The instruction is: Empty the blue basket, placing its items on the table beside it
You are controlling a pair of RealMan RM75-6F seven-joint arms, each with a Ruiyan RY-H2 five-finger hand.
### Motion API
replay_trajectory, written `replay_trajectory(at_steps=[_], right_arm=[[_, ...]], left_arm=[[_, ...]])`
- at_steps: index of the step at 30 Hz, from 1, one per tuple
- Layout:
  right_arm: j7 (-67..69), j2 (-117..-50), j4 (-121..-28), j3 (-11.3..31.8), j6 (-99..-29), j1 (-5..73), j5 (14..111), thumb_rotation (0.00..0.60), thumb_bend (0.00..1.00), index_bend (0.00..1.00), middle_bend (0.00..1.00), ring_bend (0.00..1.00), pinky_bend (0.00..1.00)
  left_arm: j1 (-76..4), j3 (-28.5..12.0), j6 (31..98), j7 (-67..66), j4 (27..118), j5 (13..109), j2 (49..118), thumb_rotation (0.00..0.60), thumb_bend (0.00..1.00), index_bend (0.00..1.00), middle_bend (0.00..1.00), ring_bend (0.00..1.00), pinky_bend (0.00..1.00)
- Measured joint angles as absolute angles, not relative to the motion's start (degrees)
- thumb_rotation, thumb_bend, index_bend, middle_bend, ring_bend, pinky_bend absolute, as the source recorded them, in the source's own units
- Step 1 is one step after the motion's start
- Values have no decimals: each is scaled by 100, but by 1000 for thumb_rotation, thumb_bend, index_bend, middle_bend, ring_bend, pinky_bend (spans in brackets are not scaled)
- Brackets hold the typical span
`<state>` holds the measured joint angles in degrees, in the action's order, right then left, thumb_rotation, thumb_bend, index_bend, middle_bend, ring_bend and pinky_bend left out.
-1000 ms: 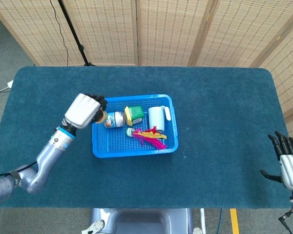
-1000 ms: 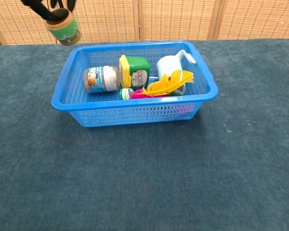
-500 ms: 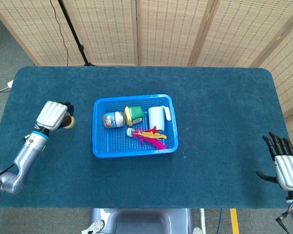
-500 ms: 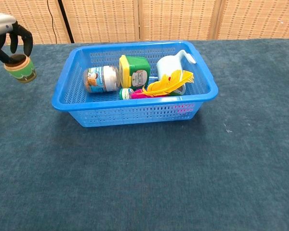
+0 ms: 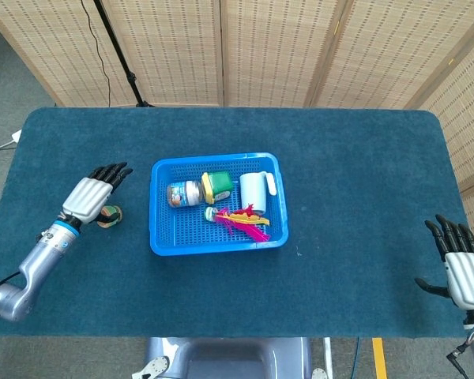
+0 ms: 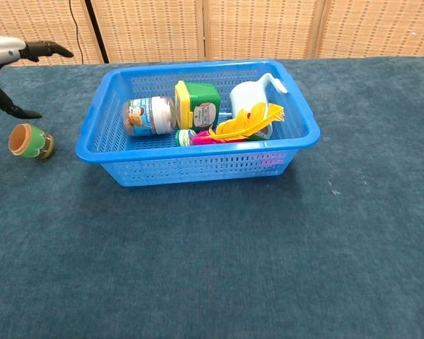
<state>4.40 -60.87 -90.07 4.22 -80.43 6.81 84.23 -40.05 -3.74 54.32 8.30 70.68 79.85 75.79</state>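
Where half a second ago gripped in the left hand [image 5: 90,195] just above the cloth, now lying free on its side on the table [image 5: 355,166], left of the basket [image 5: 163,243]: the small green-banded cup [image 6: 30,141], open mouth toward the chest camera. Fingers let go and spread flat, reaching out above and past the cup, no longer touching it; in the chest view dark fingers, a thumb and part of the white hand showing at the upper left edge. Cup clearly apart from the basket wall, well outside it.

Basket itself unmoved at mid-table. Still inside: a jar [image 5: 184,193] lying on its side at the left, a green-and-yellow tub [image 5: 216,186] just beside it, a white mug [image 5: 254,189] at the right with its handle toward the far right corner, and a feathered shuttlecock [image 5: 238,219] lying in front of these, yellow and pink feathers fanned toward the mug.

Right hand [image 5: 463,267] low at the right edge of the head view, fingers stretched apart, holding nothing, nearly as before, well away from the basket.
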Motion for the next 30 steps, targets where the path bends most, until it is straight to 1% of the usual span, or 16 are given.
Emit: replay_trajectory(at_steps=[4,6,8,12,15,18,25,30], right_arm=[[506,-6061,-9006,438,-8069,671,8411,600,0,0,0,0,0],[543,-6049,-9001,445,-8073,670,8406,600,0,0,0,0,0],[592,-6034,-8993,456,-8075,669,8395,600,0,0,0,0,0],[692,-6005,-8973,478,-8085,663,8371,600,0,0,0,0,0],[777,-5981,-8952,488,-8082,659,8352,600,0,0,0,0,0],[874,-5958,-8920,494,-8062,657,8330,600,0,0,0,0,0],[1061,-5923,-8826,518,-7981,662,8238,600,0,0,0,0,0],[1138,-5924,-8770,536,-7900,685,8179,600,0,0,0,0,0]], left_arm=[[-3989,-481,5766,896,7743,8200,7216,600,210,0,0,0,96],[-4015,-539,5824,839,8052,8260,7090,600,210,0,0,0,96],[-4102,-641,5803,627,8440,8251,6992,600,210,0,0,0,95],[-4325,-811,5591,101,8755,8055,7021,600,210,0,0,0,96],[-4570,-940,5326,-448,8834,7735,7221,600,210,0,0,0,96],[-4841,-1074,5121,-1090,8781,7265,7606,600,211,0,0,0,96],[-5519,-1305,4827,-2491,8256,6009,8722,600,210,0,0,0,96],[-5876,-1359,4706,-3071,7770,5502,9203,600,210,0,0,0,95]])
